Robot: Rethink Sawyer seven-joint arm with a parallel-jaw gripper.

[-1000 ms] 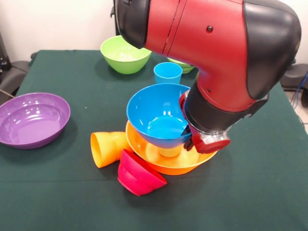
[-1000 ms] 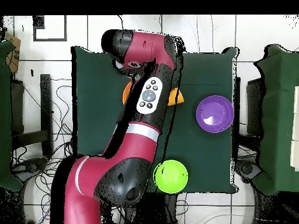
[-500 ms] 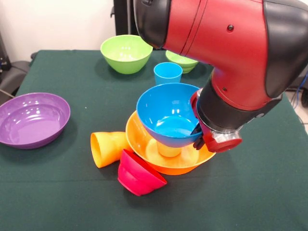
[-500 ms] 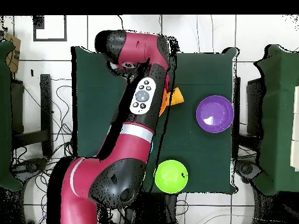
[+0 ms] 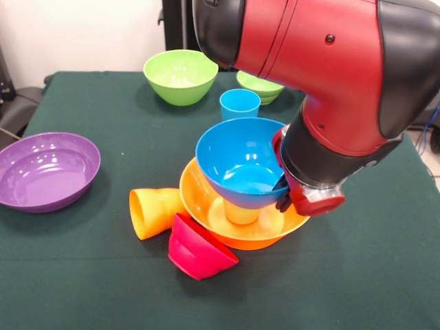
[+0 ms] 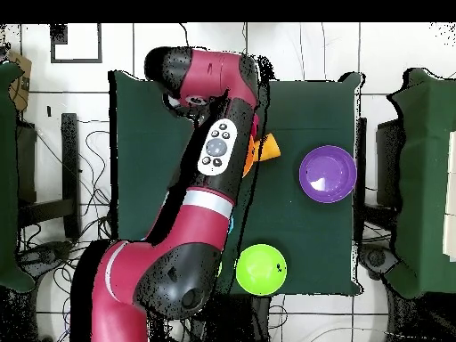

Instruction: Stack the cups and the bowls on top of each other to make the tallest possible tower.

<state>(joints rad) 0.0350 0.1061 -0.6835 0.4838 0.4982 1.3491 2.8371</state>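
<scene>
My gripper [image 5: 281,187] is shut on the right rim of a blue bowl [image 5: 237,159]. The bowl sits tilted over a yellow-orange cup [image 5: 242,214], which stands inside the big orange bowl [image 5: 206,218]. An orange cup [image 5: 154,212] lies on its side against that bowl's left. A small red bowl [image 5: 199,248] leans tipped at its front. Further back, a blue cup [image 5: 240,104] stands upright. In the overhead view the arm hides the gripper and the pile; only most of the orange cup [image 6: 268,147] and edges of the orange and red bowls show.
A wide purple bowl [image 5: 45,170] [image 6: 328,174] sits at the left on the green table cloth [image 5: 82,289]. A large green bowl [image 5: 180,75] [image 6: 261,269] and a small green bowl [image 5: 260,86] stand at the far side. The arm's bulky wrist hangs over the right half.
Over the last second my gripper has carried the blue bowl a little to the right above the orange bowl. It has barely moved in the last half second.
</scene>
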